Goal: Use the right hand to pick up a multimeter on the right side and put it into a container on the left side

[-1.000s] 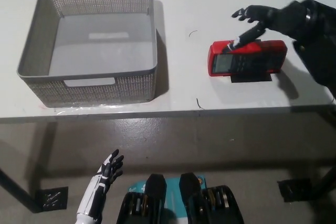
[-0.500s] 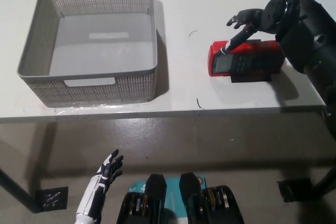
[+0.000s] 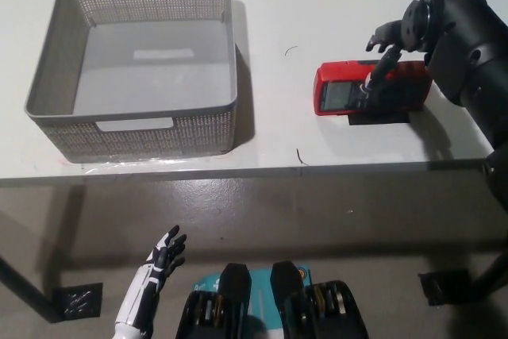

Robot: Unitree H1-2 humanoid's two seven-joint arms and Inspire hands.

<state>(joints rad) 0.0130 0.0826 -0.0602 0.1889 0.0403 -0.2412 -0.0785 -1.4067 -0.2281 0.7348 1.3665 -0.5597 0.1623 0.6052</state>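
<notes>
A red multimeter with a grey screen lies flat on the white table at the right. My black right hand hangs over its right half, fingers apart and pointing down, one fingertip touching the multimeter's face near the middle. It holds nothing. A grey mesh basket with cut-out handles stands on the left of the table, nothing inside it. My white left hand rests low at the lower left, below the table edge, with fingers spread.
The table's front edge runs across the middle of the picture, with grey floor below it. Bare table lies between the basket and the multimeter. A small black mark sits near the front edge.
My right hand has drawn back to the right and turned more downward over the multimeter; its extended finger moved from the screen end toward the middle. The multimeter and left hand stayed put.
</notes>
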